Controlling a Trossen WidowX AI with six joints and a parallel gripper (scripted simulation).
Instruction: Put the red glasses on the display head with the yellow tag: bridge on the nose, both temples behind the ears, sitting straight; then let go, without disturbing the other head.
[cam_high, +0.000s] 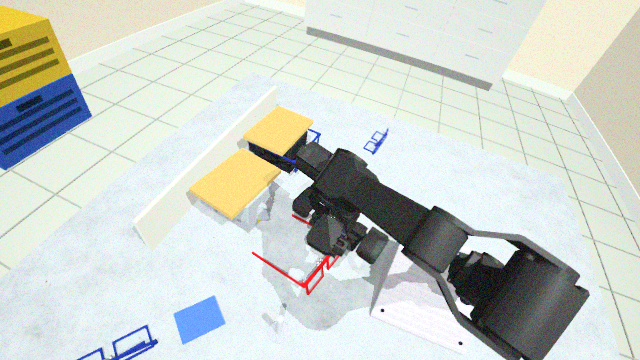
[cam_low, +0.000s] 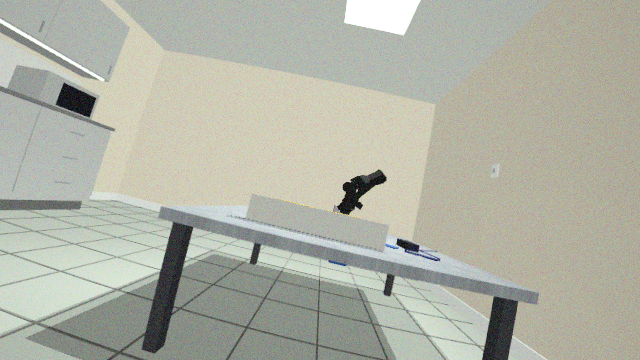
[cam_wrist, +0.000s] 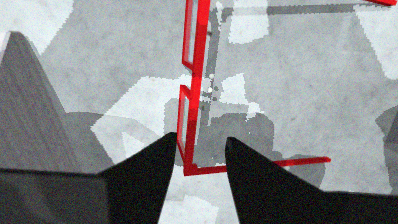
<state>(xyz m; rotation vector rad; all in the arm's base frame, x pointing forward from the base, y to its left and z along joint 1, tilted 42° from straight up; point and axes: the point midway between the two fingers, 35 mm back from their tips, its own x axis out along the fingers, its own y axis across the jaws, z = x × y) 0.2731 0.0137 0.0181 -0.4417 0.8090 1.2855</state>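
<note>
The red glasses (cam_high: 317, 271) (cam_wrist: 195, 100) are below my gripper, front bar toward the arm base and both temples pointing toward the heads. My gripper (cam_wrist: 201, 141) is open and empty. In the wrist view its left fingertip overlaps the edge of the near lens rim, and the near temple runs behind the right finger. In the top view the arm hides part of the glasses. The pale display head (cam_high: 252, 211) has a small yellow tag (cam_high: 259, 221) and stands under a yellow-orange board. The other head (cam_high: 272, 156) is dark and wears blue glasses; the arm partly hides it.
A cream panel (cam_high: 200, 170) (cam_low: 315, 222) stands behind the heads. Yellow-orange boards (cam_high: 235, 182) (cam_high: 279, 130) cover both heads from above. Blue glasses (cam_high: 376, 142) lie beyond the arm, others (cam_high: 134, 345) at the near left. A blue square (cam_high: 200, 320) and a pale wedge (cam_high: 417, 315) are nearby.
</note>
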